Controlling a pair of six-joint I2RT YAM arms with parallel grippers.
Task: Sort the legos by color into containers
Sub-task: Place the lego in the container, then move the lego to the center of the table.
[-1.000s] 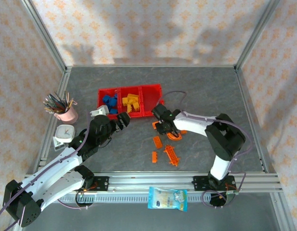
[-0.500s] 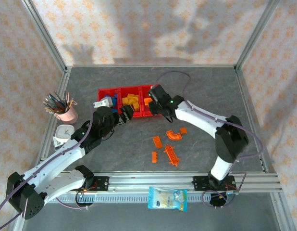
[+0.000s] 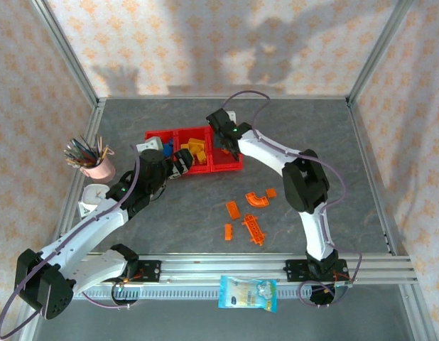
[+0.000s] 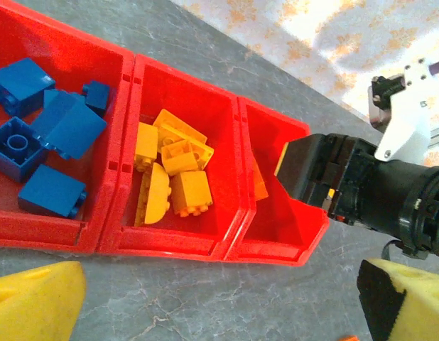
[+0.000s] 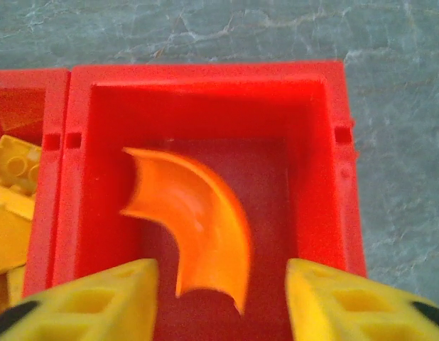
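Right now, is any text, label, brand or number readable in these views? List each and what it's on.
Nothing reads legibly.
Packet on the front rail: printed, too small to read.
White dial-faced object beside the pink cup: marks too blurred to read.
Red bins and bricks: no lettering visible.

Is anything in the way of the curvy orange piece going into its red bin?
No, nothing visible. The curved orange piece is already within the walls of the end bin, just beyond the open right gripper.
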